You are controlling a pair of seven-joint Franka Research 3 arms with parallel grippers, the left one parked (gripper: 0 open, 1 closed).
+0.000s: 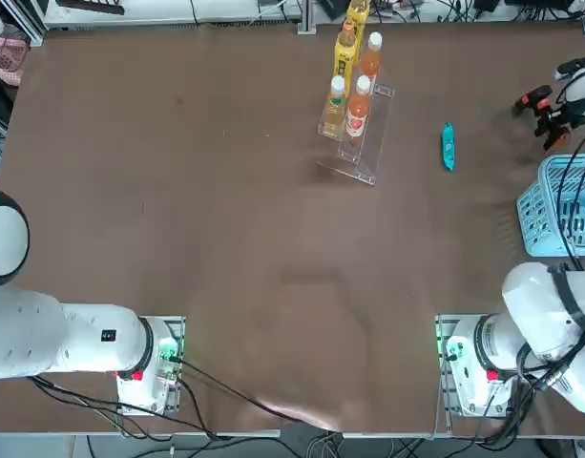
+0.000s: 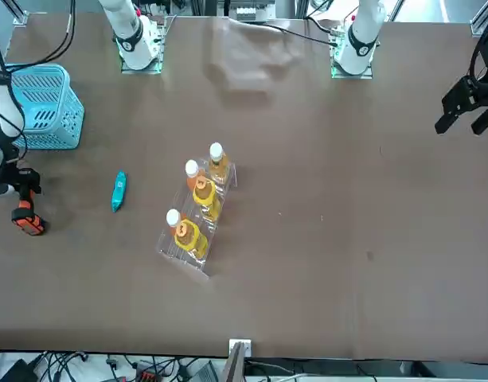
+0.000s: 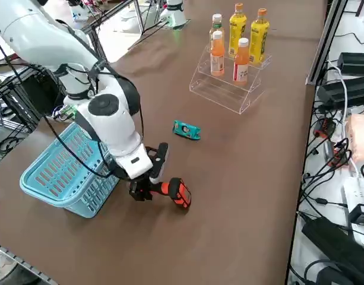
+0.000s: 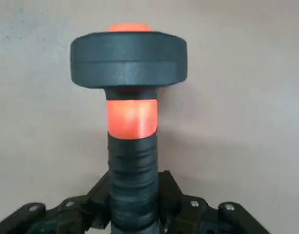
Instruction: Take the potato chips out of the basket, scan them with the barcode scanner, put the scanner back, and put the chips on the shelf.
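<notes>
Right tool (image 3: 147, 189) clamped on scanner (image 3: 177, 193) beside basket (image 3: 63, 175); we should aim its head squarely at chips (image 3: 186, 130).

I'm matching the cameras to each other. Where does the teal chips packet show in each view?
Top: chips right of centre, between the shelf and the basket.
Front: chips at left, between the basket and the shelf.
Right side: chips at centre, below the shelf.
Right wrist: not in it.
Shared landmark: the shelf.
</notes>
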